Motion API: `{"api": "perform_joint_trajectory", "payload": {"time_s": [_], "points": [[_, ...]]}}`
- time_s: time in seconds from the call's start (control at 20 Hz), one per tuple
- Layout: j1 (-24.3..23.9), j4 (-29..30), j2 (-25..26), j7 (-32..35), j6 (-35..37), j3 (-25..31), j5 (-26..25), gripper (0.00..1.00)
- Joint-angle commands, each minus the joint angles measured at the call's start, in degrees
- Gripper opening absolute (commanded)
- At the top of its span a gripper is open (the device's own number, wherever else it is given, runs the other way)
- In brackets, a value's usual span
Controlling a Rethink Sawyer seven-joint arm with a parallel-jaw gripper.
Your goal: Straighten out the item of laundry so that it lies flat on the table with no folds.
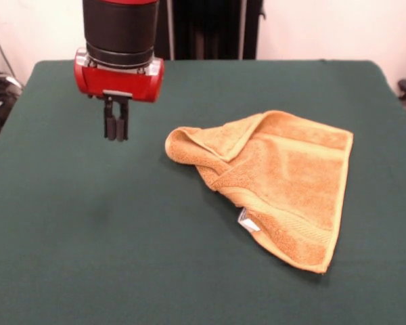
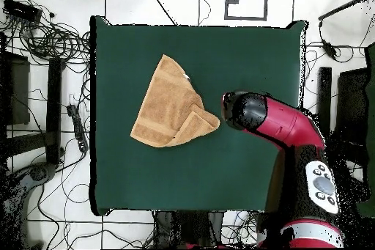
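The item of laundry [image 1: 277, 177] is an orange-yellow terry towel lying on the dark green table [image 1: 88, 257], right of centre in the front view. Its left part is folded over onto itself, making a pointed, bunched corner toward the gripper. A small white tag [image 1: 247, 221] shows at its near edge. My gripper [image 1: 116, 127] hangs above the table left of the towel, clear of it, its two black fingers close together with nothing between them. In the overhead view the towel [image 2: 173, 105] lies left of the red arm head [image 2: 245, 111], which hides the gripper.
The table [image 2: 242, 49] extends well beyond the towel on all sides. Cables and stands clutter the floor [image 2: 44, 42] around the table in the overhead view. Dark equipment stands behind the far table edge.
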Motion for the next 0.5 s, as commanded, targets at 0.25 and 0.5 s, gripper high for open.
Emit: {"api": "perform_joint_trajectory", "payload": {"time_s": [0.25, 0.5], "points": [[2.17, -2.85, 3.36, 13.91, 12.06, 2.73, 4.98, 0.00], [2.94, -4.07, 3.57, 14.83, 13.28, 2.06, 5.85, 0.00]]}}
